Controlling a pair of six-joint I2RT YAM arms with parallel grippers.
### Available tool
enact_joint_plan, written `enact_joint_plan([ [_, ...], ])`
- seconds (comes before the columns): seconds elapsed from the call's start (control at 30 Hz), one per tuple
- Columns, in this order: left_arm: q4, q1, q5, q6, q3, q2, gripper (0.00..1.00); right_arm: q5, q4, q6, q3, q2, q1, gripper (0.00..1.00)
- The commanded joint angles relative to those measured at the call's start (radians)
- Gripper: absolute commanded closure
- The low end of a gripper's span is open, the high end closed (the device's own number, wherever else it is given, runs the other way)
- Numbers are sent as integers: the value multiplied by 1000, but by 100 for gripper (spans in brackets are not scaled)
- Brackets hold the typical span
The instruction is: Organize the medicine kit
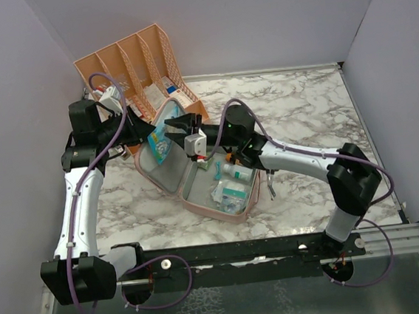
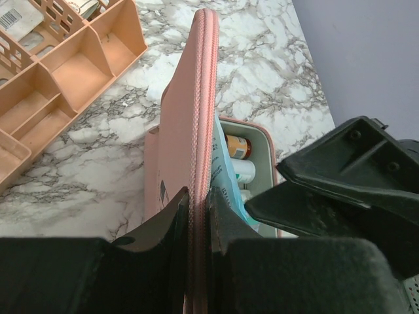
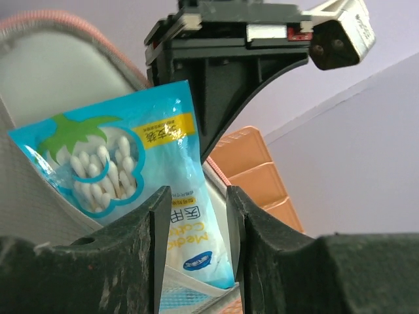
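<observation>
The pink medicine kit lies open mid-table, its lid standing nearly upright. My left gripper is shut on the lid's zip edge, seen from above at the lid's left side. A blue pack of cotton swabs leans against the grey lining, its lower end tucked into a mesh pocket. My right gripper is open around the pack's lower part, with gaps at both fingers; from above the right gripper sits in front of the lid.
The kit's base holds an orange-capped bottle, a white bottle and small packets. A peach slotted organizer stands behind the kit at the back left, with packets in its slots. Purple walls enclose the marble table.
</observation>
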Motion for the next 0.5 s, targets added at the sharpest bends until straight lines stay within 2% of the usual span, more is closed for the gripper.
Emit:
enact_joint_plan([
  [0.0,-12,-4,8,-11,30,0,100,-13,-79,315,33,-107,7,60],
  [0.17,-13,-5,8,-5,32,-3,100,95,-234,763,90,-165,7,60],
  [0.3,-12,-5,8,-3,29,-4,100,283,-492,1132,194,-149,7,60],
  [0.37,-13,-5,5,1,25,-8,100,306,-590,1257,224,-134,7,62],
  [0.47,-13,-5,0,9,18,-12,100,281,-591,1370,190,-131,11,68],
])
